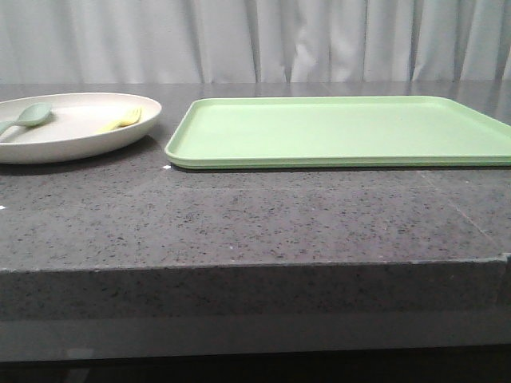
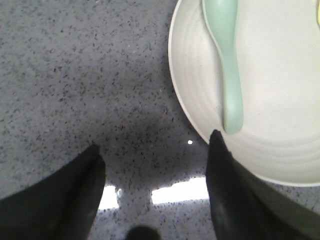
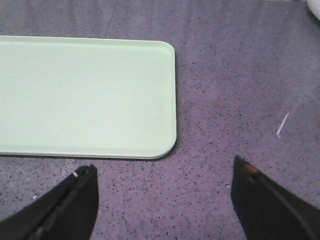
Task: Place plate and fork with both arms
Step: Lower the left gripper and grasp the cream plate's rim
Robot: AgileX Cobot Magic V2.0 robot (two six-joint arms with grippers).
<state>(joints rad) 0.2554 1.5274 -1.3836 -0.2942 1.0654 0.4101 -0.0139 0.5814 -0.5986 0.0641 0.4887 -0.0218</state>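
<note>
A speckled grey stone tabletop fills the room's foreground, with pale pleated curtains hanging behind it. On its left side sits the cream plate, holding the small yellow fork and a pale green spoon lying apart from each other. Just beside the plate, to its right, rests a wide light green tray. The left gripper hovers at the plate's rim, fingers spread apart and holding nothing. The right gripper hangs near the tray's corner, fingers likewise wide apart.
</note>
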